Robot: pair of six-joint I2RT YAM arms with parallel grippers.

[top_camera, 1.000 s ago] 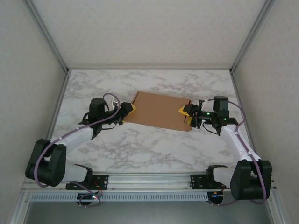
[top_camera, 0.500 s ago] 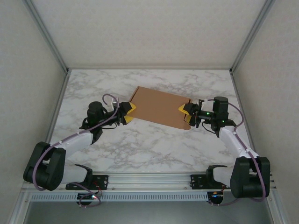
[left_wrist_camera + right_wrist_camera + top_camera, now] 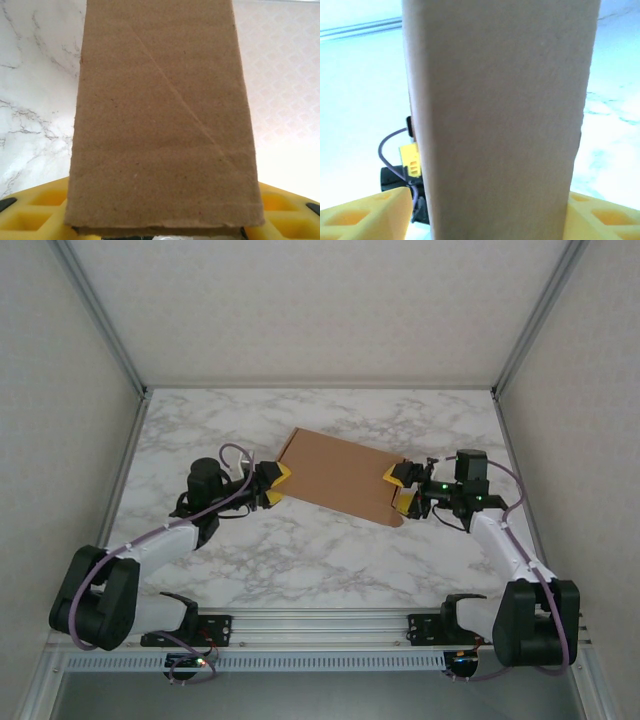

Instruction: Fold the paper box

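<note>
Honestly, this looks like a squaring-up stage: the paper box (image 3: 340,472) is already folded down to a flat brown slab, and it's being handled from both ends rather than having a flap worked. It's placed toward the far middle of the marble table (image 3: 300,560), skewed so its left end lies farther back than its right. The left gripper (image 3: 275,484) is set at the left end, with the cardboard running between its yellow fingers (image 3: 35,212) and meeting them on both sides; whether it's actually pinched can't be told. The right gripper (image 3: 400,489) is spread apart around the middle of the right end, and a gap is seen beside one finger in the right wrist view, so nothing looks clamped there. For the next move, a firm hold on one end would probably be needed before anything gets tucked or pressed shut
</note>
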